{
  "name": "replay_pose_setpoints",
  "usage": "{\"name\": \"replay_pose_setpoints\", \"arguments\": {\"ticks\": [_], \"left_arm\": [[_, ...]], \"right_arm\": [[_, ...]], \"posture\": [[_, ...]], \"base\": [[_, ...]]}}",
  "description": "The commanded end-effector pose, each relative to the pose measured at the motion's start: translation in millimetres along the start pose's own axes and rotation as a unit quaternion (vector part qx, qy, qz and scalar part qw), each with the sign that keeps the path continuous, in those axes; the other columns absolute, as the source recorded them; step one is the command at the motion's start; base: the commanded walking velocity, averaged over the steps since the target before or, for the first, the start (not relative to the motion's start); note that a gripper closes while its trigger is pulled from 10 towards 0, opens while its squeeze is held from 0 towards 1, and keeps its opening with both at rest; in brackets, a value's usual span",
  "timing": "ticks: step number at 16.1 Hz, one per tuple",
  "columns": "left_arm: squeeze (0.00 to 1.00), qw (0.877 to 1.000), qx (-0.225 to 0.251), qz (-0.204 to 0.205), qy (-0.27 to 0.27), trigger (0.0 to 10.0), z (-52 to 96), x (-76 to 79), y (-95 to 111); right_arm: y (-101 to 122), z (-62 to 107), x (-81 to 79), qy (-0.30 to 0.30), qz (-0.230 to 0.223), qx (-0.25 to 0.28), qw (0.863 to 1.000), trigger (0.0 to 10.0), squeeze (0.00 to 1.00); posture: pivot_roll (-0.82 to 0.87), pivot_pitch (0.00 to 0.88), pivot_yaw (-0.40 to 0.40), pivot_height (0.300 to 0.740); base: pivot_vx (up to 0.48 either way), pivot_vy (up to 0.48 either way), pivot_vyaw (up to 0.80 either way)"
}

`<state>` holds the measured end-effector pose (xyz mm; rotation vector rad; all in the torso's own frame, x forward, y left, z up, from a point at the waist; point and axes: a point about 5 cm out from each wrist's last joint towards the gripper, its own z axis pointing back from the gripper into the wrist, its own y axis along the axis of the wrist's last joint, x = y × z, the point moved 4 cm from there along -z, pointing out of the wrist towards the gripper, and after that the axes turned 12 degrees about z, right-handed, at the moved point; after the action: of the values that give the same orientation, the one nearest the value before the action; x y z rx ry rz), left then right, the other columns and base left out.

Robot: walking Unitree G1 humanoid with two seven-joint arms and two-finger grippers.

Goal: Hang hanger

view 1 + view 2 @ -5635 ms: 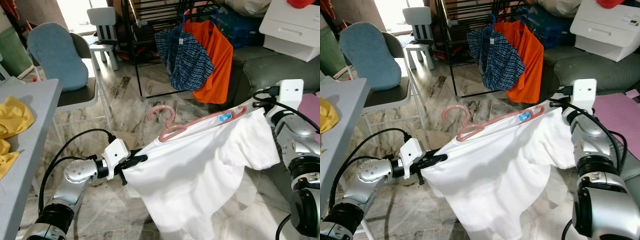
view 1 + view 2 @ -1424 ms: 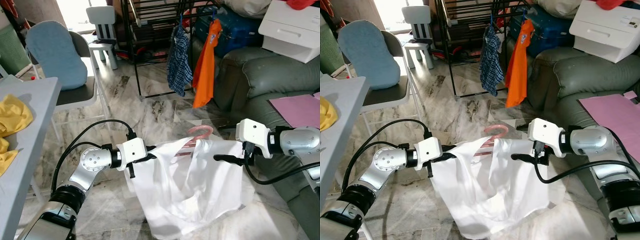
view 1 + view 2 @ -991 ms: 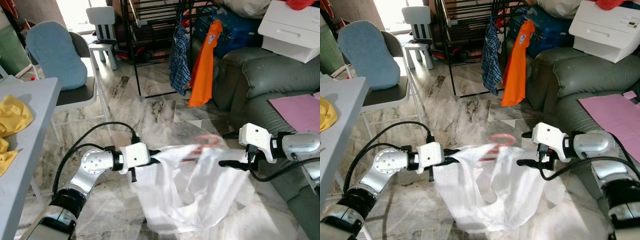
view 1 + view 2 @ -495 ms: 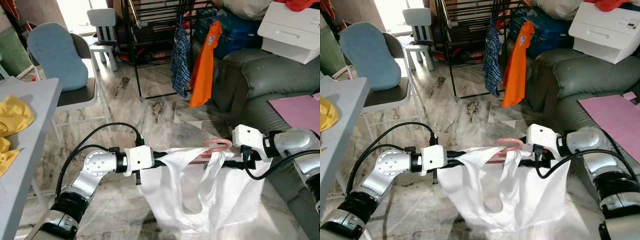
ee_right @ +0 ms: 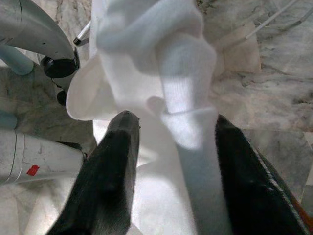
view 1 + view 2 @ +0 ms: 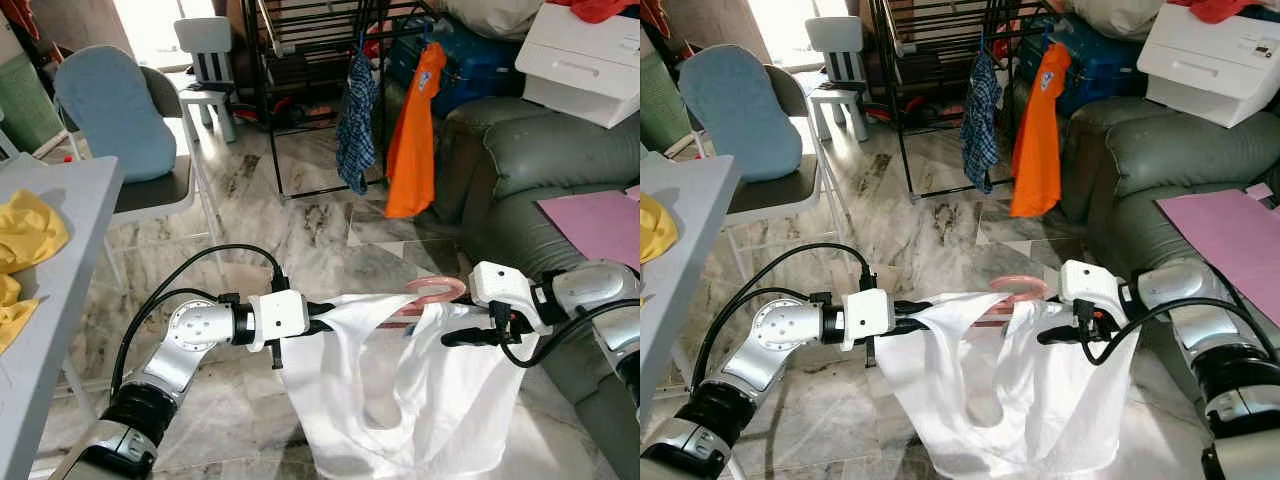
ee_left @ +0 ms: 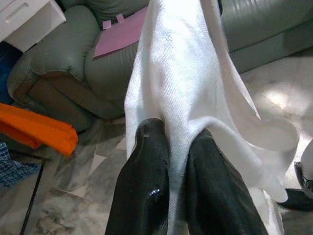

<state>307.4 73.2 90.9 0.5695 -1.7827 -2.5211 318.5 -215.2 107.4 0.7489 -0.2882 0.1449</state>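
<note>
Left gripper (image 6: 322, 310): fingers pinched on one shoulder edge of white shirt (image 6: 400, 400), cloth squeezed between both pads. Right gripper (image 6: 455, 338): fingers spread, bunched fold of same shirt lying between them, not clamped. Shirt sags between both arms above marble floor (image 6: 300, 225). Pink hanger (image 6: 432, 293): hook protrudes from shirt neck, just beside right gripper. Black drying rack (image 6: 300, 60) well beyond, carrying plaid garment (image 6: 357, 110) and orange garment (image 6: 412, 130).
</note>
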Motion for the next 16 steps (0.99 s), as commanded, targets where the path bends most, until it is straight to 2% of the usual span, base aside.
{"name": "replay_pose_setpoints", "arguments": {"ticks": [1,10,16], "left_arm": [[0.00,1.000,0.016,-0.006,0.004,0.0,0.6,-2.0,7.9],[0.00,1.000,0.014,-0.002,0.007,0.0,0.1,-2.2,5.8],[0.00,1.000,-0.002,0.012,0.012,0.0,0.9,1.3,-6.5]], "right_arm": [[-0.5,0.2,-2.5,0.013,0.001,-0.001,1.000,0.0,0.00],[-0.5,-3.9,0.7,0.001,0.003,-0.001,1.000,0.0,0.00],[-3.0,-6.0,0.5,-0.008,0.006,-0.005,1.000,0.0,0.00]], "posture": [[-0.22,0.000,0.057,0.740],[-0.22,0.000,0.051,0.740],[-0.22,0.000,0.047,0.740]], "base": [[0.000,0.000,0.00],[0.000,0.000,0.00],[0.000,0.000,0.00]]}}
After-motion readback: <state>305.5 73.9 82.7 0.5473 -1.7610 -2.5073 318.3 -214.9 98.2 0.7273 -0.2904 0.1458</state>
